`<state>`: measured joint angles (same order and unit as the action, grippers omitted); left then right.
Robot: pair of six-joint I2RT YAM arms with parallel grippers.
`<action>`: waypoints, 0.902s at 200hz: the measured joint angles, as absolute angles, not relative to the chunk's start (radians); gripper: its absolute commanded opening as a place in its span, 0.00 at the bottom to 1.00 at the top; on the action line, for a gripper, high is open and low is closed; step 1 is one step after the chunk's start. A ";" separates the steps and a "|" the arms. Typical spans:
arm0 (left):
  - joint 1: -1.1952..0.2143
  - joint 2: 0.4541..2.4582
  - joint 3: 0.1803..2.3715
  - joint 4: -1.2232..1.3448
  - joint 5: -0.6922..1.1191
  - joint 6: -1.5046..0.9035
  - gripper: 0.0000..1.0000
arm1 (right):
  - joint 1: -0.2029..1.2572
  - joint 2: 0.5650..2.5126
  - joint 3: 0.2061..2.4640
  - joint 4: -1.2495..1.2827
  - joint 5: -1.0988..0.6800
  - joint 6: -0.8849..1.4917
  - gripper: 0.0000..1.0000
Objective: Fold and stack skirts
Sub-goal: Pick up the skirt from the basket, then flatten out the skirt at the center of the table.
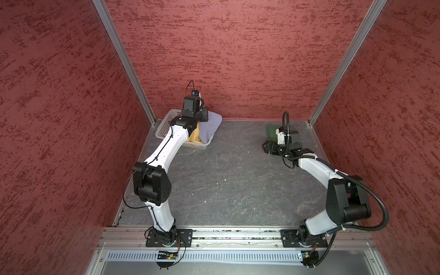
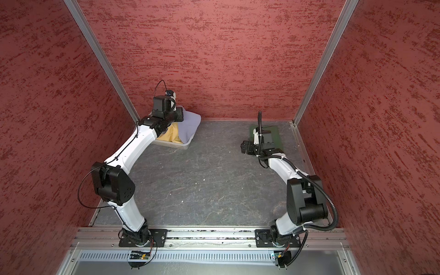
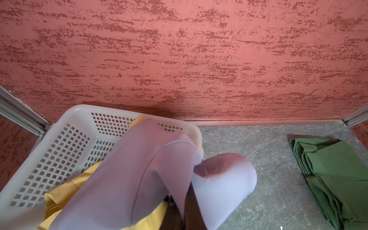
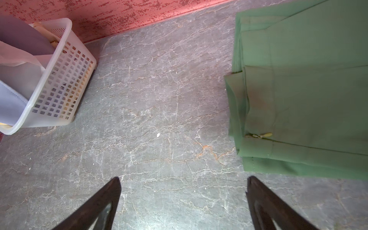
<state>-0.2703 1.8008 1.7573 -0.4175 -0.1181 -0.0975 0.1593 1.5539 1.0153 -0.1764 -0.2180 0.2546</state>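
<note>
Where lavender skirt (image 3: 139, 169) drapes, left gripper (image 3: 186, 214) half-hidden, seemingly pinching it.

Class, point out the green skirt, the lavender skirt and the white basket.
green skirt (image 4: 318, 89), right wrist view, flat top layer.
lavender skirt (image 3: 129, 169), left wrist view, broad middle panel.
white basket (image 3: 59, 151), left wrist view, perforated wall.

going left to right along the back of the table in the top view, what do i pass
white basket (its bare perforated side) → yellow skirt → lavender skirt → open stretch of table → green skirt. Both arm ends overlap these, so they are left out.
</note>
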 measured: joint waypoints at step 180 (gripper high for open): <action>-0.565 1.577 1.729 -0.338 0.209 0.062 0.00 | 0.167 1.570 1.020 -0.211 -0.108 0.299 0.99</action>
<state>-0.5648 1.5772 1.7290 -0.3378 0.2089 0.0624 0.1673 1.5700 1.0199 -0.2111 -0.1081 0.2993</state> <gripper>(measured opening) 0.053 0.987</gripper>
